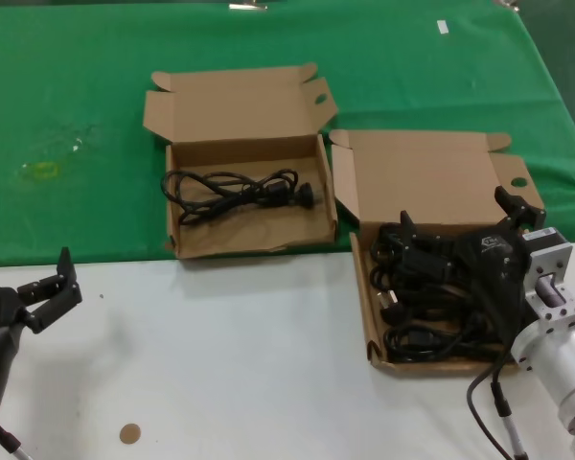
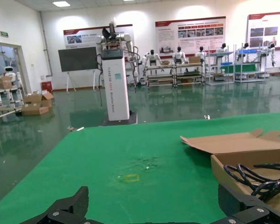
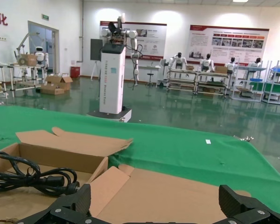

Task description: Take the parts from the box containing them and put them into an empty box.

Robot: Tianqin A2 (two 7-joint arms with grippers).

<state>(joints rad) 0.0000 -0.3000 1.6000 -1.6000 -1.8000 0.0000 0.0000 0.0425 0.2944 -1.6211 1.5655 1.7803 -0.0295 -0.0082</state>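
The box containing them stands at the right with its tall plain lid up. Several black coiled parts fill it. My right gripper hangs open just over those cords, nothing between its fingers; its wrist view shows the gripper facing the lid. To the left stands the wavy-lidded box, the task's empty box, with one black cord lying in it. The cord also shows in the right wrist view. My left gripper waits open at the near left, and its wrist view shows the gripper empty.
Green cloth covers the far half of the table and bare white tabletop the near half. A small brown disc lies near the front. A yellow mark sits on the cloth at left. The two boxes nearly touch.
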